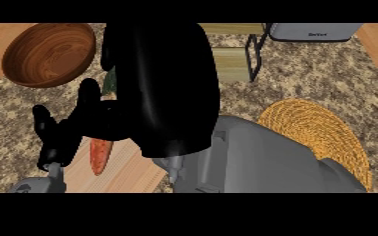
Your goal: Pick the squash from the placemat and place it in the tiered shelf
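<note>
Shelf (235,60) of pale wood slats in a thin black frame stands at the top of the counter (295,80), mostly hidden behind the right hand (166,90); nothing can be seen on the slats that show. The wooden bowl (50,54) at the upper left holds nothing visible. The woven yellow placemat (325,135) at the right has a bare surface where it shows, though the grey right forearm (258,160) covers its left edge. A dark green squash shows in part at the right hand's fingers; the right hand fills the middle as a large black mass seen from the back, and whether its fingers hold anything cannot be told. The left hand (66,130) at lower left has fingers raised and relaxed, over a light wooden board (129,172) on which a sweet potato (99,156) lies. A grey toaster (314,31) sits at the top right.
</note>
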Tool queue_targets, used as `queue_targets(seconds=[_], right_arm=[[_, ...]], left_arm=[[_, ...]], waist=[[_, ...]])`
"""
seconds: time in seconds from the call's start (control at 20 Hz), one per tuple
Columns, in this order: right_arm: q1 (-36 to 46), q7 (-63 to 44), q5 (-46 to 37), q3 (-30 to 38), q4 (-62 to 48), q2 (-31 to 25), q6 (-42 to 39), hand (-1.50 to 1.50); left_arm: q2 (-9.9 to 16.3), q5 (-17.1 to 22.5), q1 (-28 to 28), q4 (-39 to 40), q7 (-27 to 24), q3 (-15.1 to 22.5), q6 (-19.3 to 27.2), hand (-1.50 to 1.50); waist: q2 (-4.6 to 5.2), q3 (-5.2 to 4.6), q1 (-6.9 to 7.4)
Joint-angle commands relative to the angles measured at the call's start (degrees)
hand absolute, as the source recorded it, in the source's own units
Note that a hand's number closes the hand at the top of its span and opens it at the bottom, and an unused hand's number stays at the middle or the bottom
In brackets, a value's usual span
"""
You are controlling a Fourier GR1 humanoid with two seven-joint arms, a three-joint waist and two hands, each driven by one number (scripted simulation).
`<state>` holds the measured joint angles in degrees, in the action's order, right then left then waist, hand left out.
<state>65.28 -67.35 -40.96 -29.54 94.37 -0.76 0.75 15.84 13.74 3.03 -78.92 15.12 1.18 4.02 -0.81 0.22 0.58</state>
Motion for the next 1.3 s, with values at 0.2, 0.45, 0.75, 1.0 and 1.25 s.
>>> queue_targets(seconds=[0.2, 0.45, 0.75, 1.0, 1.25], right_arm=[[13.1, -5.3, 1.7, 15.9, -10.2, -1.5, -6.9, 1.5], [18.6, -1.4, 1.0, 21.5, -15.5, -4.1, -6.9, 1.5], [21.6, 7.5, 2.7, 26.7, -26.5, -8.0, -8.2, 1.5], [21.0, 14.6, 4.4, 27.3, -33.7, -8.1, -9.3, 1.5], [20.6, 22.2, 2.4, 27.7, -41.8, -9.1, -6.3, 1.5]], left_arm=[[0.4, -0.1, -1.6, 1.0, 0.7, -0.4, -0.9, 0.0], [-2.8, -2.3, -0.6, 0.0, 2.5, 2.0, 2.3, 0.0], [-0.3, -0.6, 0.4, 2.9, 0.5, -1.0, -1.6, 0.0], [-1.6, -1.3, 1.7, 1.9, 2.4, -0.5, -0.2, 0.0], [0.0, -2.0, 1.4, 2.4, 1.6, -1.4, -1.6, 0.0]], waist=[[0.68, -0.31, -0.04], [0.73, -0.27, -0.25], [0.98, -0.3, -0.05], [1.04, -0.28, 0.11], [1.16, -0.28, 0.44]])
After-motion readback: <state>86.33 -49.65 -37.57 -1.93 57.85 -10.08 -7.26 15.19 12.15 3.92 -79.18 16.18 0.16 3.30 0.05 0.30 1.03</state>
